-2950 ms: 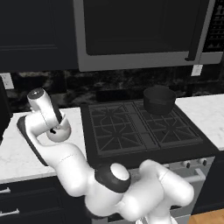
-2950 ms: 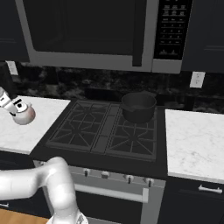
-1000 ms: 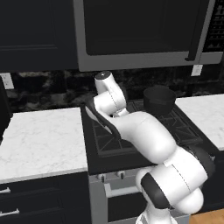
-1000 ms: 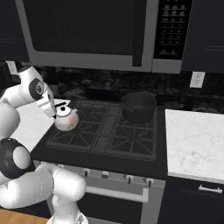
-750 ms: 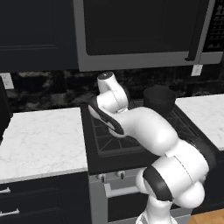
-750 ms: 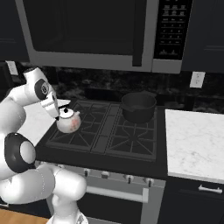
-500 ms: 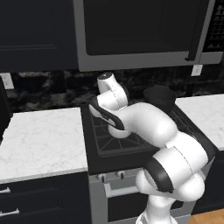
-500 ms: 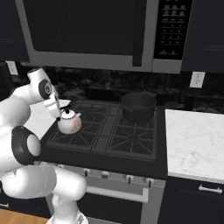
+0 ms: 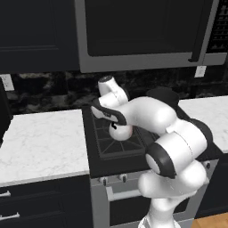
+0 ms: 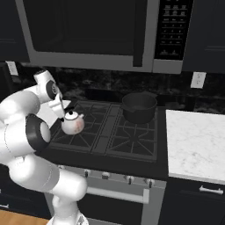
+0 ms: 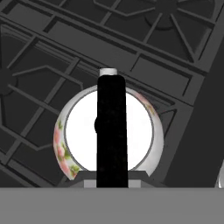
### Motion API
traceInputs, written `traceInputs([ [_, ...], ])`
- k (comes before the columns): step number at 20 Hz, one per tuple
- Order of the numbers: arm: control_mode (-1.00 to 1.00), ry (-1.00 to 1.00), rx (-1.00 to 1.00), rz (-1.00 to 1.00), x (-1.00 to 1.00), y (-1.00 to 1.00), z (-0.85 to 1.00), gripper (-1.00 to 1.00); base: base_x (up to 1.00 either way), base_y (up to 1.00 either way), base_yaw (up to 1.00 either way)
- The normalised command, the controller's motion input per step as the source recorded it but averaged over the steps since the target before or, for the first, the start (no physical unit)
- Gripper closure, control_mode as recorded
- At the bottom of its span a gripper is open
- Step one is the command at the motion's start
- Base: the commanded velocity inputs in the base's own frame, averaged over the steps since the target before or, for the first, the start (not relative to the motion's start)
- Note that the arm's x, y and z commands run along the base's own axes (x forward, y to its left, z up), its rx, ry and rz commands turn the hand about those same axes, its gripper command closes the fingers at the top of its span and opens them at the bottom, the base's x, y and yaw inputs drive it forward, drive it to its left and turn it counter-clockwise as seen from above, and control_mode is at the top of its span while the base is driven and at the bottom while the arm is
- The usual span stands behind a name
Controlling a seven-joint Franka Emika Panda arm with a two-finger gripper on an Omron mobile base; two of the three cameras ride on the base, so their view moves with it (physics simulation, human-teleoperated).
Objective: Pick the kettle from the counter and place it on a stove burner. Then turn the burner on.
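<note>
The kettle [image 10: 73,125], small, round and white with a pink floral print, hangs over the front-left stove burner [image 10: 83,137] of the black cooktop. My gripper [image 10: 65,112] is shut on its black arched handle [image 11: 112,131] from above. In the hand view the kettle [image 11: 140,131] sits dead centre, with the grate prongs [image 11: 57,52] close beneath it; I cannot tell whether it touches them. In the left base view my arm hides the top of the kettle [image 9: 121,132] and part of the burner [image 9: 116,146]. The white marble counter [image 9: 40,142] lies left of the stove.
A larger black pot [image 10: 139,107] stands on the back-right burner. A row of knobs [image 10: 106,175] runs along the stove front. A microwave [image 10: 88,33] hangs above the cooktop. More counter [image 10: 193,140] lies to the right.
The arm has carried the kettle rightward from over the counter left of the stove and a little lower, over the front-left burner. The gripper has stayed shut on the handle.
</note>
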Motion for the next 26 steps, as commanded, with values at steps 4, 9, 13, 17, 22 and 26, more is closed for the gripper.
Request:
traceInputs([
  [4, -1.0, 0.02, 0.0, 0.0, 0.24, 0.0, -0.25, 1.0, 0.0, 0.0, 0.0],
  [9, -1.0, 0.01, 0.0, 0.0, 0.18, 0.0, -0.19, 1.0, 0.0, 0.0, 0.0],
  [13, -1.0, 0.01, 0.0, 0.0, 0.11, 0.0, -0.17, 1.0, 0.0, 0.0, 0.0],
  [17, -1.0, 0.01, 0.0, 0.0, 0.12, 0.0, -0.14, 1.0, 0.0, 0.0, 0.0],
  [22, -1.0, 0.01, 0.0, 0.0, 0.13, 0.0, -0.1, -1.0, 0.0, 0.0, 0.0],
  [26, -1.0, 0.01, 0.0, 0.0, 0.11, 0.0, -0.05, -1.0, 0.0, 0.0, 0.0],
])
